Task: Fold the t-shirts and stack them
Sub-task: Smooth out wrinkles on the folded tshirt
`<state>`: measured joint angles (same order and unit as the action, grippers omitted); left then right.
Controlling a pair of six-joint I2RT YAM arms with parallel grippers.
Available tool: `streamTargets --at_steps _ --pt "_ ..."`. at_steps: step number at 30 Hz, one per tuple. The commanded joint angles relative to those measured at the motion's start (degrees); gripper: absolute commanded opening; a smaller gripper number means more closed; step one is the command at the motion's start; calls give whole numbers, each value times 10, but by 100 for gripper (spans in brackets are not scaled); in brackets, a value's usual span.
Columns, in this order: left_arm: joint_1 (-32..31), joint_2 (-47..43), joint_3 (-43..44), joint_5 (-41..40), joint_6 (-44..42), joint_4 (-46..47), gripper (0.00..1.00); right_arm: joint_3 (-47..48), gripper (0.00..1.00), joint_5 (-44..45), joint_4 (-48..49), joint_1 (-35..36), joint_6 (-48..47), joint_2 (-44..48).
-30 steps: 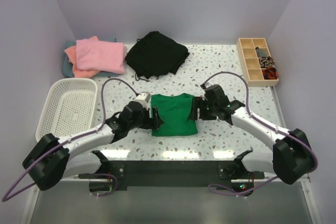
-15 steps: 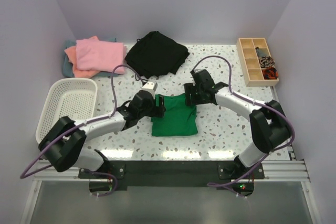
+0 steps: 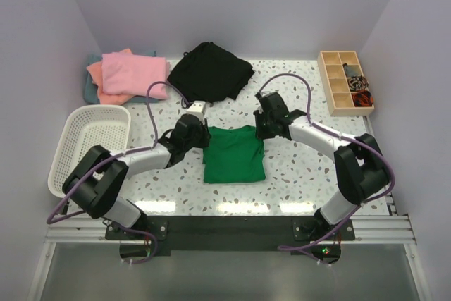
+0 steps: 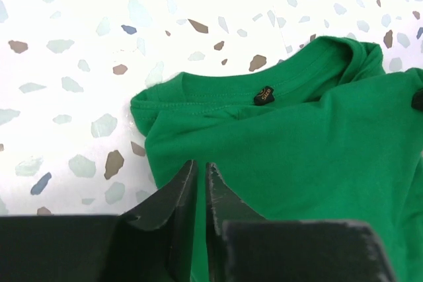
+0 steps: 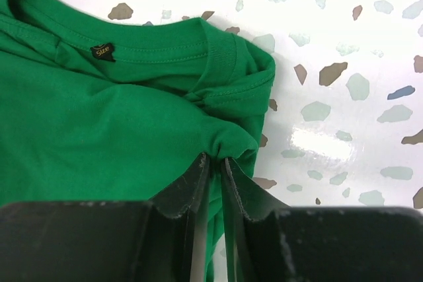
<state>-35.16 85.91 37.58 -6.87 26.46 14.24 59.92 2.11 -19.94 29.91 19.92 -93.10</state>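
The left gripper [image 4: 198, 171] has its jaws pressed nearly together, holding nothing, just over the left shoulder area of the folded green t-shirt [image 4: 297, 156]. The shirt lies between both grippers. Its long axis runs back toward the arm bases, and the collar sits just ahead of the fingertips. The right gripper [image 5: 215, 163] pinches a bunched fold at the right shoulder.

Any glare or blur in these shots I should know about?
Top external: bright light streaks reflect off the table's near edge. Right wrist: a glare patch on the table beside the green t-shirt. Left wrist: no evident glare, shirt label sharp.
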Motion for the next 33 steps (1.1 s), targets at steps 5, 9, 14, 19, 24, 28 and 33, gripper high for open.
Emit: streamTargets --at_steps 5,9,14,19,24,28,33 --pt "9 32 39 19 -19 47 0 27 14 -3 23 -8 -16 13" --pt "12 27 40 11 -14 34 4 32 14 -8 21 -12 -18 11" --pt "14 0 21 -24 -7 25 60 29 14 -11 20 -13 -17 7" --pt "21 2 10 -28 -3 23 70 26 14 -18 25 -13 -16 0" --pt "26 37 9 -10 5 33 70 23 14 -16 24 -12 -16 1" --pt "26 78 23 11 6 42 68 24 15 -12 22 -13 -18 1" --pt "26 96 27 37 13 61 38 24 14 -13 20 -15 -21 5"
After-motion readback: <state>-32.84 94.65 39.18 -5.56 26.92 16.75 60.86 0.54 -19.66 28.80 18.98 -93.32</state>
